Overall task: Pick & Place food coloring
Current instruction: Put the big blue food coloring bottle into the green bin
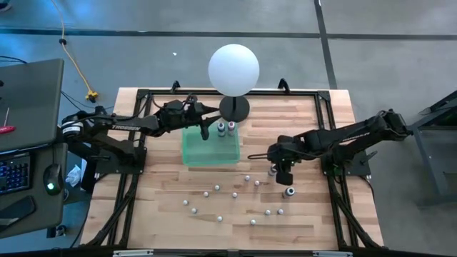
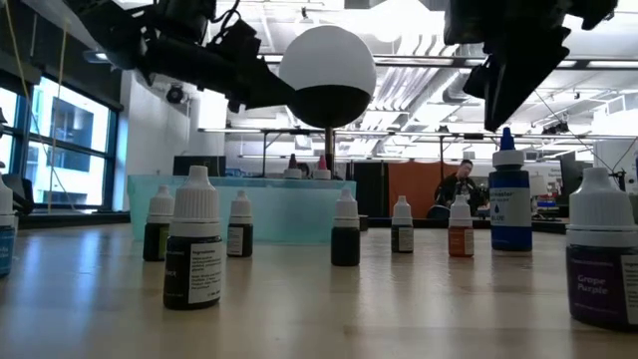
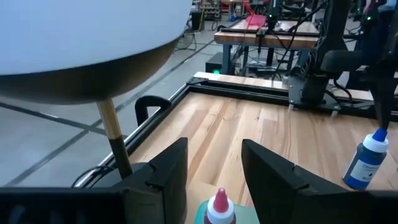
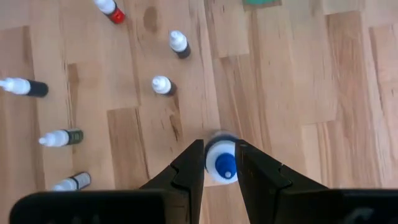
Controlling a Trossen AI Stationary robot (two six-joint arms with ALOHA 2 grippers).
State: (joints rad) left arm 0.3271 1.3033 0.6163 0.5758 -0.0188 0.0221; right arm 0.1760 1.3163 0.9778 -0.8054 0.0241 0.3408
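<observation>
1. A wooden table [image 1: 307, 214] in an open workshop carries a white globe lamp [image 1: 233, 69] and a green tray [image 1: 211, 148] near its back edge.
2. Two bottles [image 1: 226, 128] stand at the tray's far rim; a pink-topped one [image 3: 218, 207] shows between the left gripper's [image 1: 205, 133] spread fingers, which hold nothing.
3. About a dozen bottles [image 1: 235, 193] stand scattered on the front half of the table, so most of the job looks undone.
4. The right gripper [image 4: 220, 163] hangs over a blue-capped bottle [image 4: 221, 165], fingers straddling it; I cannot tell whether they grip it.
</observation>
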